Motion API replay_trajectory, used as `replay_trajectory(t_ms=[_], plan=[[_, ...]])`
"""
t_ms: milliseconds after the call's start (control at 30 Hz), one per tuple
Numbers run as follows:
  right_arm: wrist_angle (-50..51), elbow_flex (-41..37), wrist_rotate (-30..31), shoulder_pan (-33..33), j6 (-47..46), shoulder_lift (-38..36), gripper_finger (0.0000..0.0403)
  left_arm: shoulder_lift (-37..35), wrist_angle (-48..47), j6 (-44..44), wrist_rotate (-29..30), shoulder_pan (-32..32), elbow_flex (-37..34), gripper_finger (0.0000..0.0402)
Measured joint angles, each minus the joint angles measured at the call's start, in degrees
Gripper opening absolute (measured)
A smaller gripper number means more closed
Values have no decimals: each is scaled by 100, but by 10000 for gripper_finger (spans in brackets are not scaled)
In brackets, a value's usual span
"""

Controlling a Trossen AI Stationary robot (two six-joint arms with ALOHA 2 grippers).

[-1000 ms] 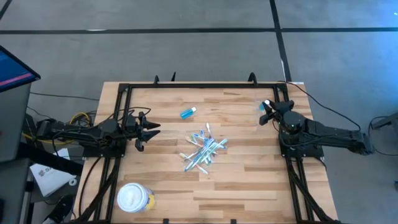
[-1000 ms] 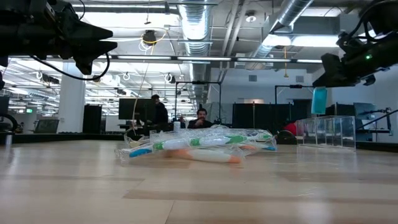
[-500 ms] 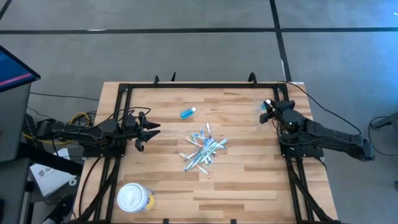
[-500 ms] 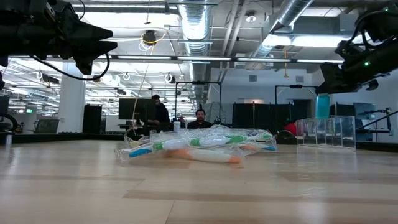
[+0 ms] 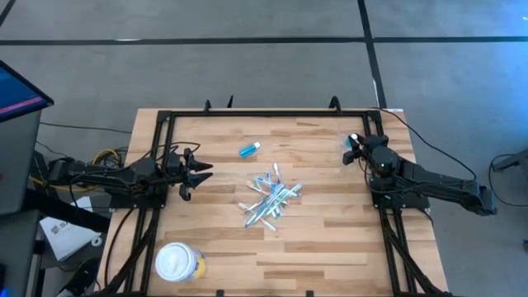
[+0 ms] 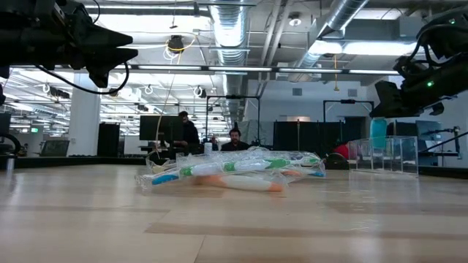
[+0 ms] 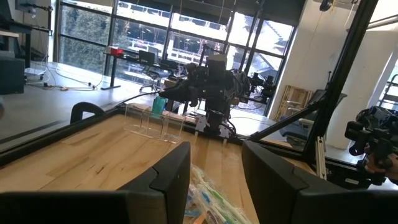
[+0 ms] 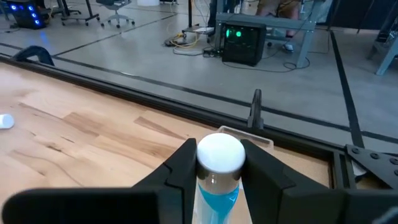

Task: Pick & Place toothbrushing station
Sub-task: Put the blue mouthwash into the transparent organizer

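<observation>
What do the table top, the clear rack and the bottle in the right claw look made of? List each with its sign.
Table top: wood, matte; glued strips with visible grain.
Clear rack: acrylic or glass, glossy; the room shows through it.
Bottle in the right claw: likely plastic; see-through blue body, smooth white cap.

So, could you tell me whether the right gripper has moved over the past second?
Yes. In the low view the right gripper, holding a white-capped blue tube, has come lower against the clear organizer behind it, bringing the tube down level with it.
</observation>
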State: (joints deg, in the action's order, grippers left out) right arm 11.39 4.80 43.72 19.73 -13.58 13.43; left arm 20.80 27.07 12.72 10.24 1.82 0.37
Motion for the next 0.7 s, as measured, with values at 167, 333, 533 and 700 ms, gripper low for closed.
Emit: replay_trajectory(t_ms=[167,333,533,700], plan=[[-23,-4,-1,0,0,2,91,0,0,-1,4,-1,1,140],[-73,-11,-34,-2,-1,4,91,0,0,-1,4,0,-1,140],[-130,-11,-182,18,-44,4,92,0,2,-67,5,-1,0,140],[-366,-13,-295,182,-61,24,92,0,17,-75,106,-1,1,140]])
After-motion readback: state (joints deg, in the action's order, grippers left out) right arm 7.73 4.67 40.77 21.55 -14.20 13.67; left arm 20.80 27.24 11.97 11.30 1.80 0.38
